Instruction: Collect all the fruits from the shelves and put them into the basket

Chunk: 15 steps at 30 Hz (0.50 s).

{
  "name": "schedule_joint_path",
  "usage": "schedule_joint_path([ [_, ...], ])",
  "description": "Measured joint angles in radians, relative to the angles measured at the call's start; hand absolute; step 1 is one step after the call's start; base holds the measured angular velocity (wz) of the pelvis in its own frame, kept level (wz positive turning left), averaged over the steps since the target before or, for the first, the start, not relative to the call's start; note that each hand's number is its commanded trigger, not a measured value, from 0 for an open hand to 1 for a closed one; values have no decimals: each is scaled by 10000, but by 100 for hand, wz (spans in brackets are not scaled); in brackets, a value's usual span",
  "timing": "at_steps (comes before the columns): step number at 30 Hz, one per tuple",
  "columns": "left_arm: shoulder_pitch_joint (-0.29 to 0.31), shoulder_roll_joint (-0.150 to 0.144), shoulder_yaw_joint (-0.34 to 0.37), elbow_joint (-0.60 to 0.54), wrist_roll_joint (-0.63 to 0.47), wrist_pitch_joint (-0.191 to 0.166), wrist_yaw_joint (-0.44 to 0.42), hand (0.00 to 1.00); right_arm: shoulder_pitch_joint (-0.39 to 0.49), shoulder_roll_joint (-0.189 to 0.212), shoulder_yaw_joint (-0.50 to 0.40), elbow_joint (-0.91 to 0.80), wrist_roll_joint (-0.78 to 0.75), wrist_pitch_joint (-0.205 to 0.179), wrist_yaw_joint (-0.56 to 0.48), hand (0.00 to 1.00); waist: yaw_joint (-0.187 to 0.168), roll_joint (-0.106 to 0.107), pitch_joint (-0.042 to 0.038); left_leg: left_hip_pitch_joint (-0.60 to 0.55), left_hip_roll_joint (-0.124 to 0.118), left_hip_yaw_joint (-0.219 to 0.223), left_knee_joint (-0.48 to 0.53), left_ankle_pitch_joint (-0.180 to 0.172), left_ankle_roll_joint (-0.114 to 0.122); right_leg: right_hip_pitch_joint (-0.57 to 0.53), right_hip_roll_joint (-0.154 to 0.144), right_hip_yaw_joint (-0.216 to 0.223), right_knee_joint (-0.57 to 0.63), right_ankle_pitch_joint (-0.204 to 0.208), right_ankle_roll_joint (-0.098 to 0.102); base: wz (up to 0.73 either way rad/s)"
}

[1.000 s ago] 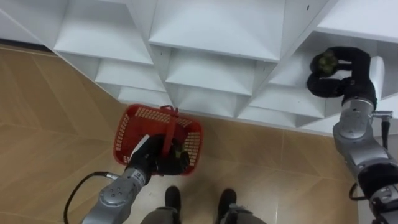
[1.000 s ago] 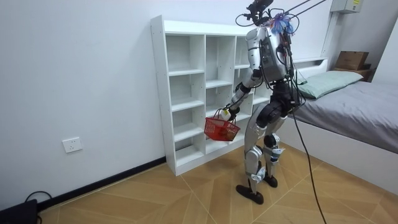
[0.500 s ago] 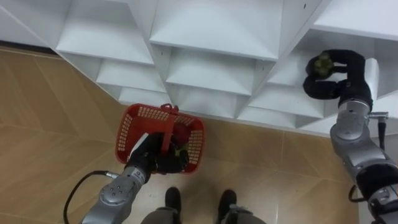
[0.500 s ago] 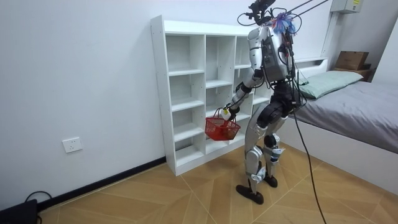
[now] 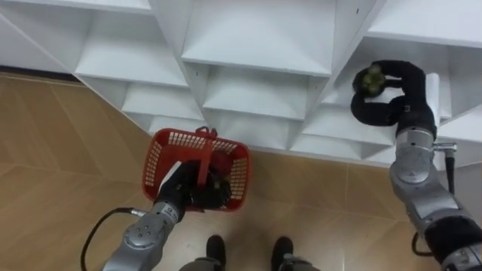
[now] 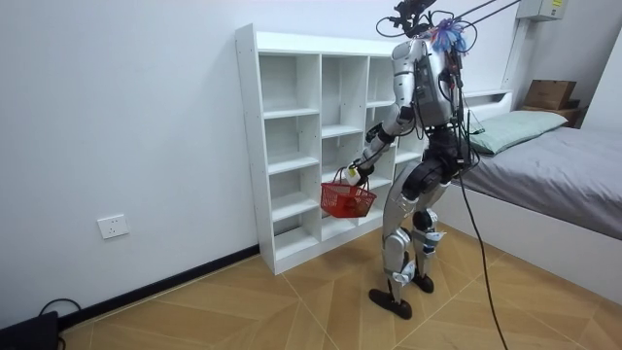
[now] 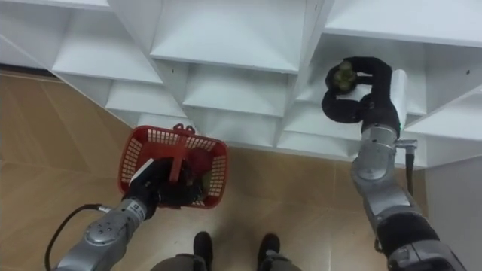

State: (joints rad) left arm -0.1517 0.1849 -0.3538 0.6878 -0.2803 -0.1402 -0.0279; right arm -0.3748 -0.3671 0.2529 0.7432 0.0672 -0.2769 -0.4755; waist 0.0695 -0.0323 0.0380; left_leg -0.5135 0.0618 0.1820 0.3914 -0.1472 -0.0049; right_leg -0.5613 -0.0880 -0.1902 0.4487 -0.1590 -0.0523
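Note:
A red plastic basket (image 5: 160,156) hangs in front of the white closet's (image 5: 256,45) lower shelves. My left hand (image 5: 186,193) is shut on its upright handle. Something dark and greenish lies inside it, mostly hidden by the hand. Up at the right, my right hand (image 5: 385,104) is curled round a small green-yellow fruit (image 5: 370,77) at the mouth of a shelf compartment. The right eye view shows the fruit (image 7: 344,75) and basket (image 7: 135,150) too. In the room view I stand facing the closet (image 6: 292,146), holding the basket (image 6: 348,201) at hip height.
The closet is a grid of open white compartments standing against the wall. Wooden floor (image 5: 60,150) lies below and to my left. A bed (image 6: 573,175) stands close behind me, at the room view's right.
My right hand has moved a little to the left with the fruit in it. The basket and my left hand have hardly moved.

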Motion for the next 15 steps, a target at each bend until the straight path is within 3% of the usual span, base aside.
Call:
schedule_joint_path([
  [3,80,-49,275,-33,77,-20,-15,100,603,25,-70,-823,-348,-112,277,100,-180,7,-39,7,18,24,17,0,0,8,7,-4,2,8,-10,0],
  [5,171,-34,441,-247,78,-43,4,100,1135,53,-55,-1333,-373,-180,624,100,-199,13,-139,33,29,56,8,1,1,11,20,22,3,11,-16,-3],
  [10,520,-52,467,-1069,68,-356,20,100,2162,56,-10,-2249,-382,-190,1094,100,-194,20,-192,209,-19,111,-172,58,20,72,14,119,-20,31,5,-4],
  [15,762,-54,495,-1193,95,-525,-14,100,2827,93,-8,-3000,-435,-212,1374,100,-346,16,-195,209,-7,121,-161,58,19,78,25,116,-25,44,-4,0],
])
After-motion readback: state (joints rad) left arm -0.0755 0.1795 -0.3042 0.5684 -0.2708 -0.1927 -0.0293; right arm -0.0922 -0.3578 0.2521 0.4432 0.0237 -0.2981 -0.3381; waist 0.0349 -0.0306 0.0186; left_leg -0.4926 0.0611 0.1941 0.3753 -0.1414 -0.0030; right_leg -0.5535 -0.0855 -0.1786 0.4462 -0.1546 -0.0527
